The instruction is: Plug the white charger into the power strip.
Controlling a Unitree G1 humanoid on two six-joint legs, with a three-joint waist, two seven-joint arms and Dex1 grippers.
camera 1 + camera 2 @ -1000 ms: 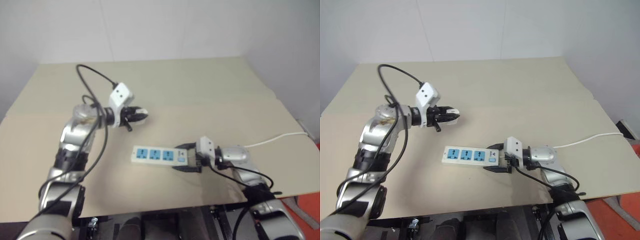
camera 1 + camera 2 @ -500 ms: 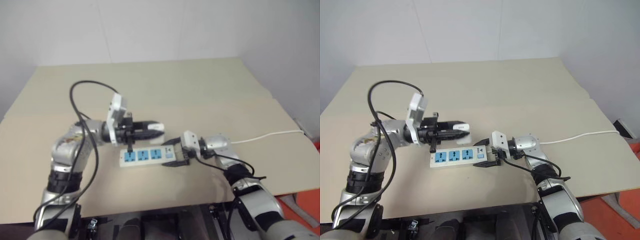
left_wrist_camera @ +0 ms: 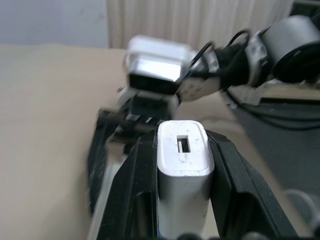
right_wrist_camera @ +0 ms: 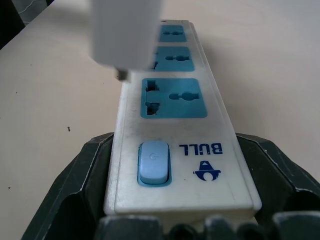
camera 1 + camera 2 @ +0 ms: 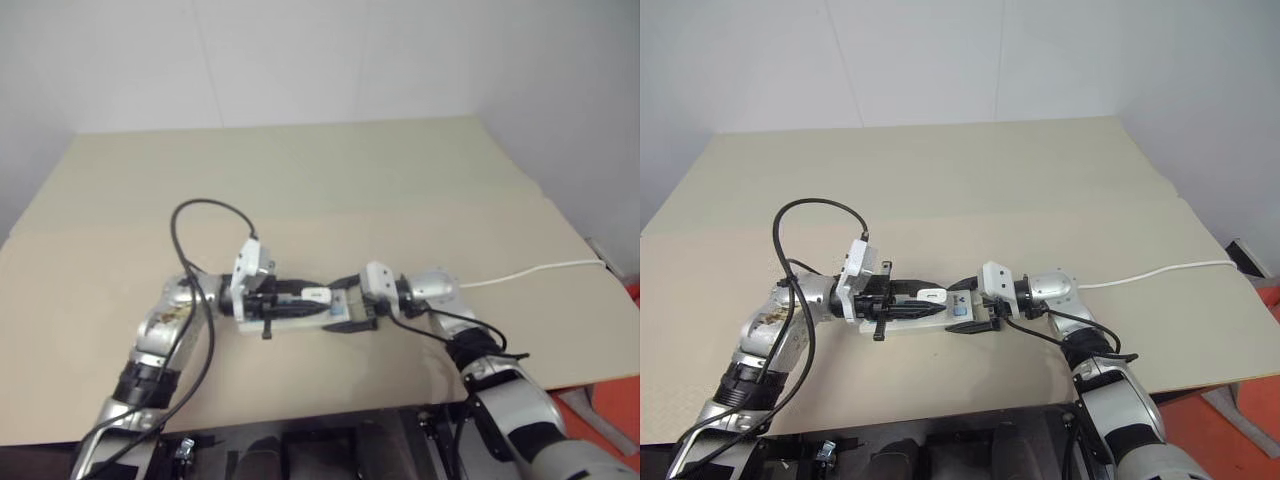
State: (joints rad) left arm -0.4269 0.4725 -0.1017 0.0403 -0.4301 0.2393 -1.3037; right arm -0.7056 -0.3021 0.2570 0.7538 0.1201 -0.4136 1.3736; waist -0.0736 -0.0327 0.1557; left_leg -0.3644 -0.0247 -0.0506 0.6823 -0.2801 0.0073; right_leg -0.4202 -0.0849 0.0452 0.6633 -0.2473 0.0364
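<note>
On the tan table, near the middle of its near edge, the left pincer reached in from the left, its two black fingers clamped shut on the white charger (the end face with a small rectangular port turned toward the wrist camera). In the right wrist view the charger hung just above the power strip, over the one of its three blue sockets nearest the switch, with a metal prong showing beneath it and not yet seated. The right pincer, coming from the right, gripped the strip's switch end, one finger against each long side. Its thin white cord trailed toward the table's right edge.
</note>
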